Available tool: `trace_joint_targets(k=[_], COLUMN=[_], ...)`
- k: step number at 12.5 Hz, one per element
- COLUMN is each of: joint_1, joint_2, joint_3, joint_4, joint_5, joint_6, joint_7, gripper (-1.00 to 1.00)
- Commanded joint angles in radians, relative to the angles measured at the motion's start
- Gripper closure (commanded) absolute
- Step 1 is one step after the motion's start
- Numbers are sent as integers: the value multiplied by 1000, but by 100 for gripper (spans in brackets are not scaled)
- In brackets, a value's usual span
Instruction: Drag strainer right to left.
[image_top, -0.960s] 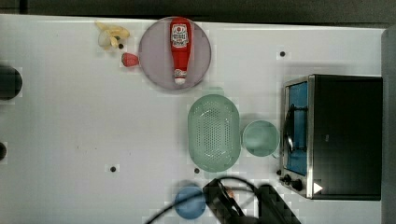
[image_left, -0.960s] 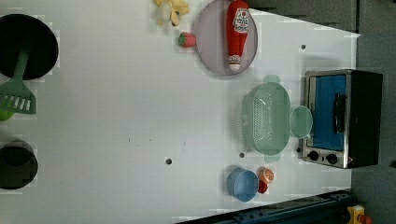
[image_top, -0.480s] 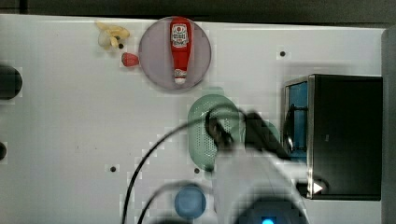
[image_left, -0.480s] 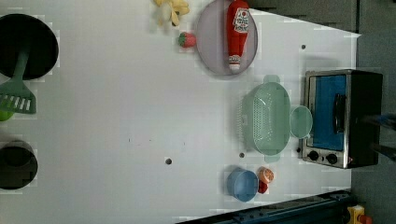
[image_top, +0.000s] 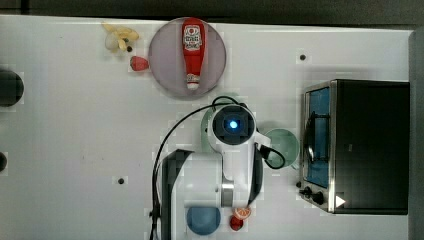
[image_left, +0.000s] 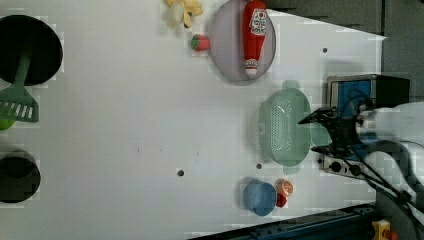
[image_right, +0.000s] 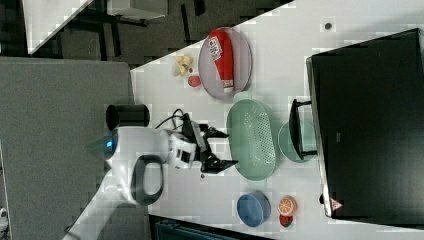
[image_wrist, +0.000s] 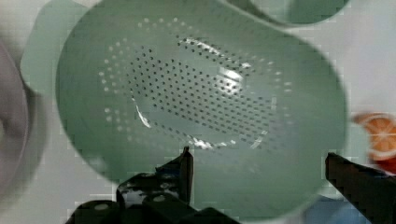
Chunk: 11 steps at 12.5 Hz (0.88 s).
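The strainer (image_left: 283, 127) sits empty on the white table (image_left: 125, 125), between the grey plate (image_left: 227, 45) bearing a ketchup bottle (image_left: 254, 30) and the blue bowl (image_left: 259, 197), touching the mint cup (image_top: 282, 145). The gripper (image_right: 222, 148) hovers above it, jaws spread wide, holding nothing.

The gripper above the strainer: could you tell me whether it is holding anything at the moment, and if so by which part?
Nothing is held: the gripper is open above the strainer.

White table (image_top: 75, 150), dark floor (image_right: 150, 30)
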Motion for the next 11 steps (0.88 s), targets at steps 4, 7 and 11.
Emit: trace_joint_targets(k=[4, 7, 11], joint_1=[7, 24, 46], joint_2=[172, 262, 325], joint_3=[11, 29, 33], joint_4=[-8, -10, -9], joint_5=[-2, -1, 1], joint_6=[325, 406, 449], joint_7=[315, 355, 367], gripper=[-100, -100, -100])
